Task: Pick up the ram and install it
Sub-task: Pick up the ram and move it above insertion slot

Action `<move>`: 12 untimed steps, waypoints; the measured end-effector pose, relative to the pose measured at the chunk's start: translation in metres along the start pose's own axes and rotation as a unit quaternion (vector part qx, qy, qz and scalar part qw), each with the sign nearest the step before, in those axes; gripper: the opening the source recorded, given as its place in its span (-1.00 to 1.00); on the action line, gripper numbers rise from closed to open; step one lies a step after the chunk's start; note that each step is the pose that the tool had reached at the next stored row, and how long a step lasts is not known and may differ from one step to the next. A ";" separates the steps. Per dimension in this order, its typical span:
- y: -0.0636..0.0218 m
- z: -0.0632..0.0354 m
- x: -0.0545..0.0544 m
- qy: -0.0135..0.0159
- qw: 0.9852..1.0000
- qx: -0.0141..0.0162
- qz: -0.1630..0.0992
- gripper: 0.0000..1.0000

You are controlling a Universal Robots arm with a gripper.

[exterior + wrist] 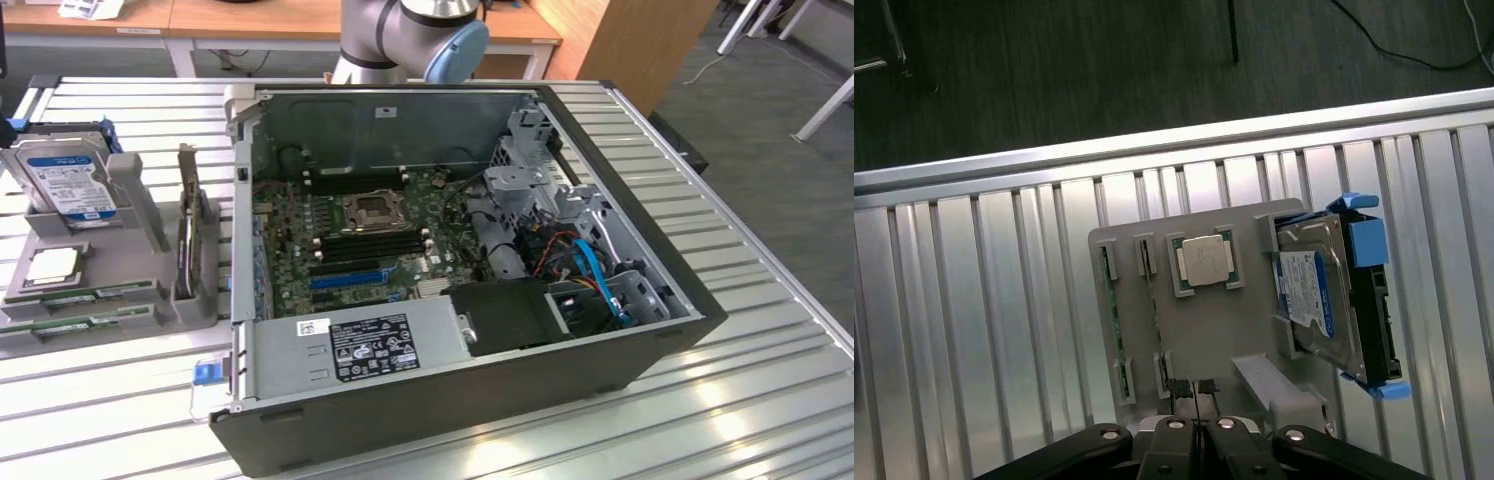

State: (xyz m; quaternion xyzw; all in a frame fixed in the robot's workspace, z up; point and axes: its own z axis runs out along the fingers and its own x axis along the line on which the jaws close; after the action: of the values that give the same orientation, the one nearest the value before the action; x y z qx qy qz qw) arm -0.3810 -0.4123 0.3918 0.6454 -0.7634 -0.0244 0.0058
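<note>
We judge the step in hand to be the reach for the ram (1116, 322); nothing is lifted yet. Two green sticks lie side by side in the tray (1199, 335), on the far side of the processor (1206, 262) from the drive (1309, 300). In the exterior view the ram (80, 296) sits at that view's left, well apart from the open case (467, 410). The gripper (1194, 388) hangs above the tray near the stick ends, jaws closed together on nothing. To do this well, we would square the jaws across one stick's thin edges near mid-length; we would keep clear of its neighbour and the processor, and come down straight so the stick is not levered against its clips. The board's slots (374, 243) look empty.
</note>
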 end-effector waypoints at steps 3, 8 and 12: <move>0.0000 0.0000 0.000 0.001 1.000 0.000 -0.005 -0.80; 0.0000 0.0000 0.000 0.001 1.000 0.000 -0.005 -0.80; 0.0000 0.0000 0.000 0.001 1.000 0.000 -0.005 -0.80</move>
State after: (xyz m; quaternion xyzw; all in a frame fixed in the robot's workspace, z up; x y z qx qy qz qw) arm -0.3810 -0.4123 0.3918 0.6490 -0.7604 -0.0240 0.0063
